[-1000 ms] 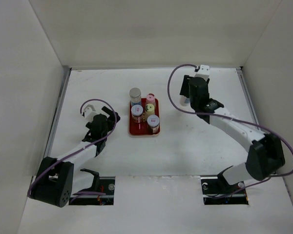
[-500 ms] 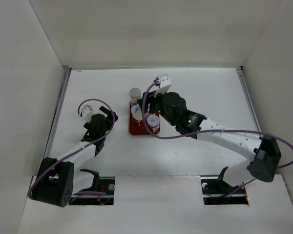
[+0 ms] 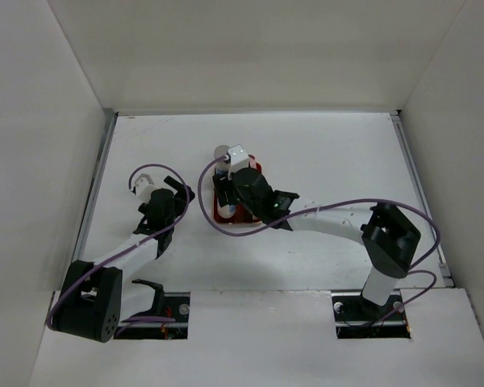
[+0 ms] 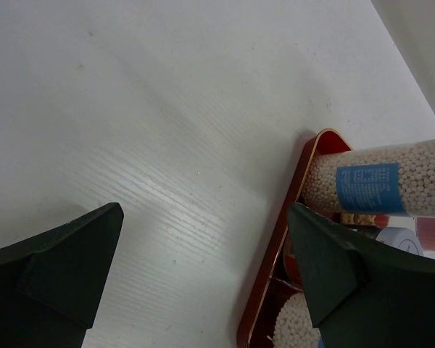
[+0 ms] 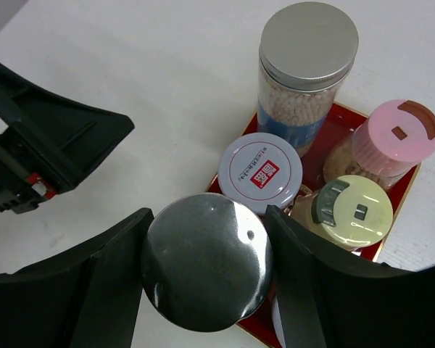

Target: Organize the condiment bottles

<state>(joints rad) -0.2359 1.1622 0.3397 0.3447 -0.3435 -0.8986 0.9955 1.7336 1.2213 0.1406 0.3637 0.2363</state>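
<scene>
A flat red tray (image 3: 218,211) with a thin gold rim lies left of centre on the white desk (image 3: 339,149). Pale walls (image 3: 250,56) enclose the desk on three sides. Two dark openings (image 3: 177,310) cut its near edge.

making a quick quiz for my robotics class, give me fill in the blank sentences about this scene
1. The bottle between the fingers of the right gripper has a ___ cap.
2. The flat tray is ___ with a gold rim.
3. The left gripper holds nothing; its jaws stand ___.
Missing words: silver; red; open.
</scene>
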